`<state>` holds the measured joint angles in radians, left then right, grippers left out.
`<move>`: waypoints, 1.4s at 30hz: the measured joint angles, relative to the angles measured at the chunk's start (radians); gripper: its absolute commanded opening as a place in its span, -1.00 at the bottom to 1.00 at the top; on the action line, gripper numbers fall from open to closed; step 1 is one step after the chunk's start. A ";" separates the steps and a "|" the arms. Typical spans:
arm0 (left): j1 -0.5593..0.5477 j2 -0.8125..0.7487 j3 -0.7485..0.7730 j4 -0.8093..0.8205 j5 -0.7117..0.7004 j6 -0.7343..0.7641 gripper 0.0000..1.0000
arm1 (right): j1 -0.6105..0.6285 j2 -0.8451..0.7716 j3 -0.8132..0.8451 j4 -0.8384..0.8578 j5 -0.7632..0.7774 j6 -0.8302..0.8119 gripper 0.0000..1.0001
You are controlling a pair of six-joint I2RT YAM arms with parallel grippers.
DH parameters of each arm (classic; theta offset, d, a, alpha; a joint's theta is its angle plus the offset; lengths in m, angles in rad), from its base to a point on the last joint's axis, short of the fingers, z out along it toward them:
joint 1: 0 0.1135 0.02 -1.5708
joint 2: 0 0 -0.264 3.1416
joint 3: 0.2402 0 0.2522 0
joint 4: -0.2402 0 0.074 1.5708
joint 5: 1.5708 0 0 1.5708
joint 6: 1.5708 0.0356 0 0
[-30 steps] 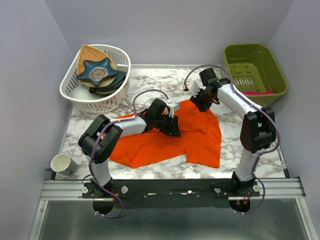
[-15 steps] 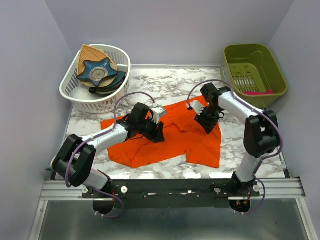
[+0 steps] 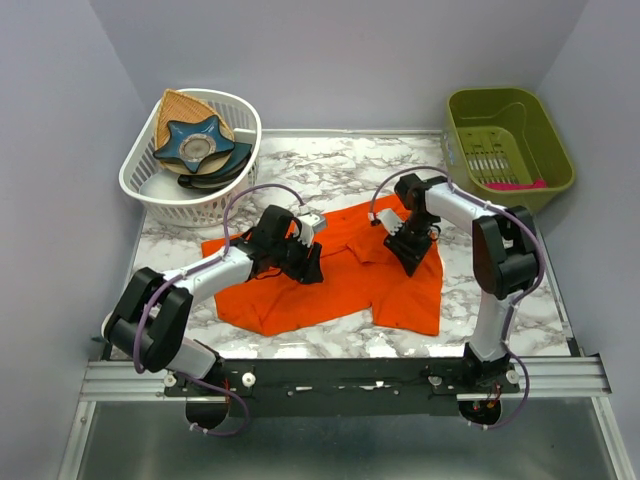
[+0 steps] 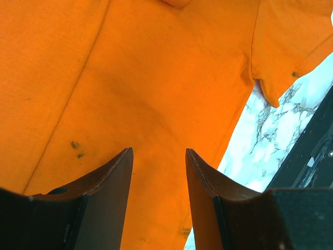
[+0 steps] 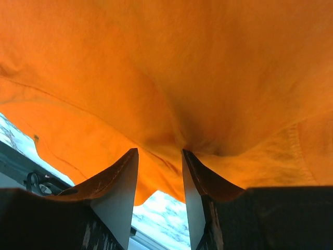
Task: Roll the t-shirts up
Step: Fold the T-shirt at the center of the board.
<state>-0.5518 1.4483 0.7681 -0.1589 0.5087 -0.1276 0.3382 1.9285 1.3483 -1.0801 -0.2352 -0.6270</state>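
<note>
White marble-patterned desk [image 3: 330, 165]: one bright orange cotton t-shirt [image 3: 335, 290] lies spread out. Left pincer [image 4: 157, 152] and right pincer [image 5: 159, 152] are both released, fingers parted over the fabric.

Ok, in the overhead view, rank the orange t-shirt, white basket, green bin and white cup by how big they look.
Largest: orange t-shirt.
Next: white basket and green bin, too alike to rank.
Smallest: white cup.

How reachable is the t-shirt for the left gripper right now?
Probably yes: the left gripper sits directly over the orange t-shirt, jaws open, with only fabric showing between its fingers and nothing in the way.
</note>
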 measured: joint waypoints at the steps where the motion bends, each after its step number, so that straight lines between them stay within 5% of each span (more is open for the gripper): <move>1: 0.000 0.002 0.000 0.000 0.000 0.000 0.08 | 0.000 0.006 0.008 0.002 -0.002 0.001 -0.07; 8: 0.000 0.026 0.004 0.000 0.000 0.000 0.08 | 0.000 0.023 0.043 0.014 -0.013 0.010 -0.25; 12: 0.000 0.043 0.005 0.006 0.000 0.000 0.07 | 0.000 0.032 0.050 0.017 -0.013 0.024 -0.69; 18: 0.000 0.068 0.010 0.029 0.000 -0.012 0.07 | -0.003 0.040 0.053 0.013 -0.013 0.042 -0.95; 29: 0.000 0.196 0.070 0.225 0.033 -0.179 0.15 | -0.071 0.040 0.183 -0.122 -0.128 0.081 -0.99; 36: -0.034 0.292 0.112 0.345 0.061 -0.306 0.19 | -0.083 0.040 0.167 -0.157 -0.162 0.098 -0.39; 42: -0.060 0.383 0.151 0.429 0.090 -0.410 0.25 | -0.083 0.041 0.156 -0.159 -0.175 0.107 -0.37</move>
<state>-0.6121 1.8317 0.9188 0.2699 0.5987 -0.5373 0.2550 1.9694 1.5040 -1.2396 -0.4099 -0.5201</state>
